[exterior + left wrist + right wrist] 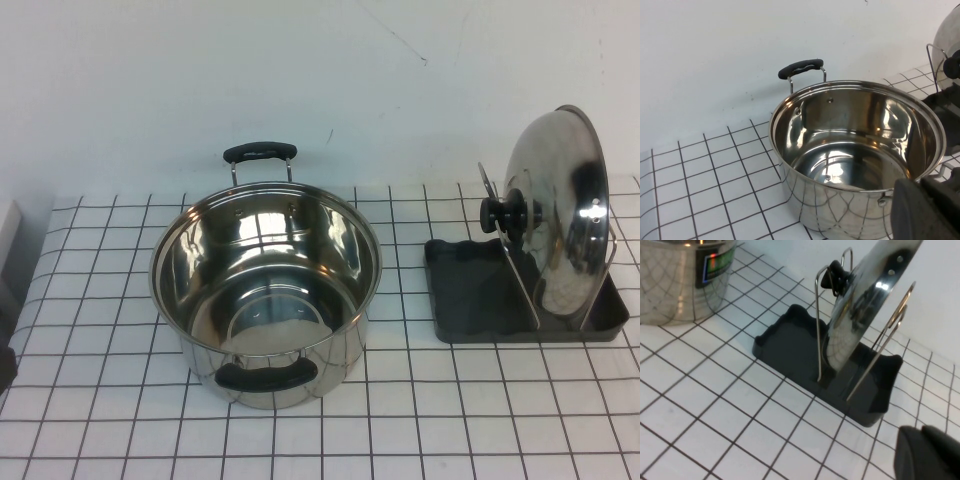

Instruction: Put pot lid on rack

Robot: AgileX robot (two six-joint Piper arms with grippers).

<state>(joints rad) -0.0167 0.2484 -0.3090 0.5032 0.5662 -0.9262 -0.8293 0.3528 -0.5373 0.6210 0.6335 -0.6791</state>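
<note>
Pot lid (560,215): standing on edge in the rack (470,300), held between the wire loops (515,265), black knob (503,213) facing the stainless pot (266,292); long axis running upright, leaning slightly.
Rack: sitting on the gridded table (100,400), beside the pot, apart from it.
Left gripper (927,207): only a dark corner showing, just beside the pot's near wall; finger state — shut, empty.
Right gripper (927,452): dark edge only, near the rack's corner, clear of the lid; finger state — shut, empty.
High view: a dark bit of the left gripper showing at the left edge.

No readable text, label or number anywhere.
</note>
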